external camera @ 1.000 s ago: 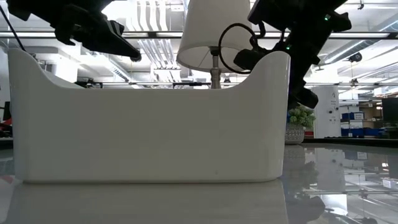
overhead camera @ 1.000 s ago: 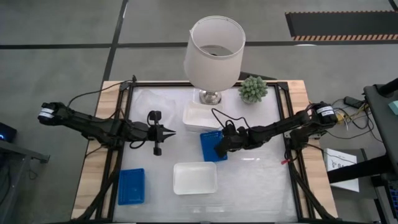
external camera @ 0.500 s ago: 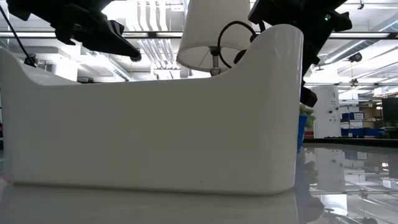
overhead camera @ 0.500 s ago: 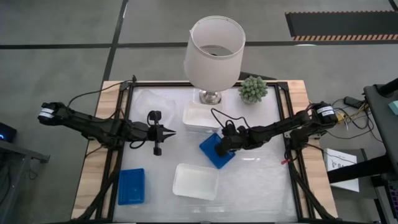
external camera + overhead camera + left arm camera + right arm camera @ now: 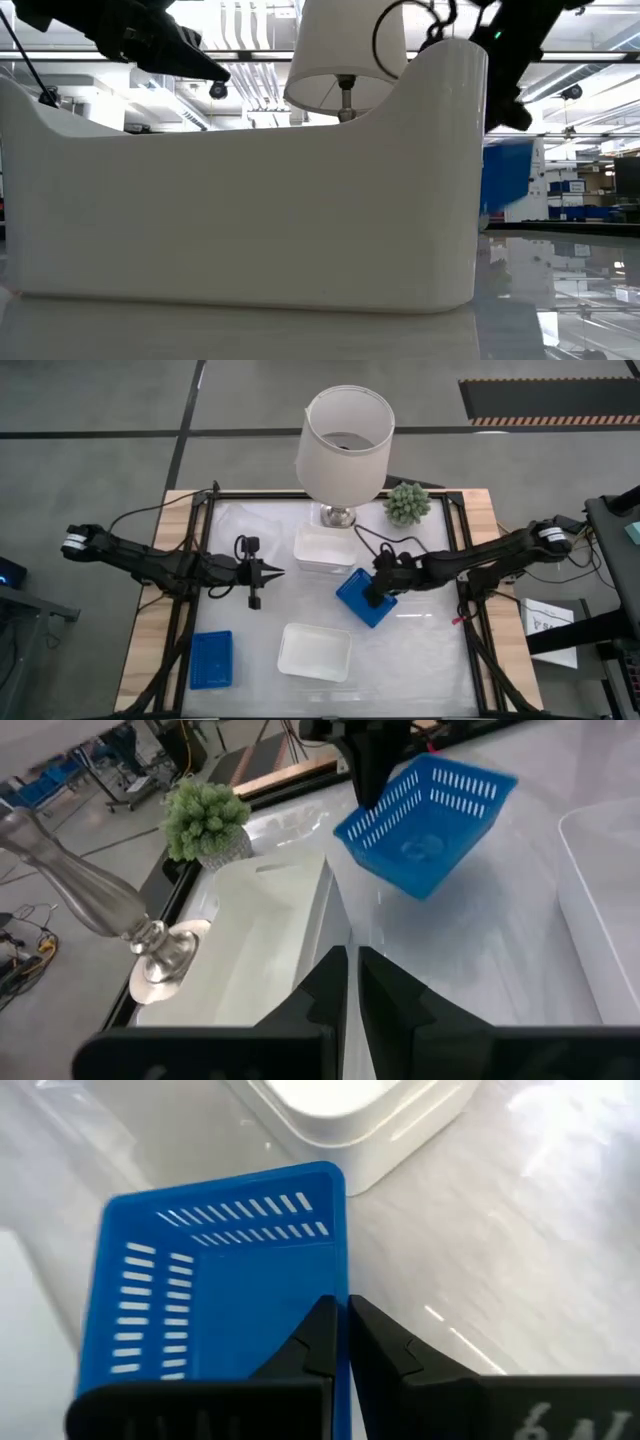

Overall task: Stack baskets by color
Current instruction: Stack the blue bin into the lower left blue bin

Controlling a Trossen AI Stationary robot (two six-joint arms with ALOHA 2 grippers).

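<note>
A blue basket hangs tilted over the table's middle right, with my right gripper shut on it. It also shows in the left wrist view. Another blue basket lies flat at the near left. One white basket sits on its bottom near the front edge. A further white basket sits by the lamp's foot. My left gripper is shut and hovers left of centre, touching nothing. My right gripper pinches one side wall of the blue basket at its rim, one finger inside the basket and the other outside. The fingers slant down from the table's right side. The basket hangs tilted below them, clear of the table.
A lamp with a white shade stands at the far middle on a metal foot. A small green plant is to its right. A clear plastic container lies at the far left. A dark frame borders the table.
My right gripper has risen and gone toward the table's right edge. The blue basket first turned about on the table and now hangs lifted clear and tilted. The near white basket has turned slightly askew.
</note>
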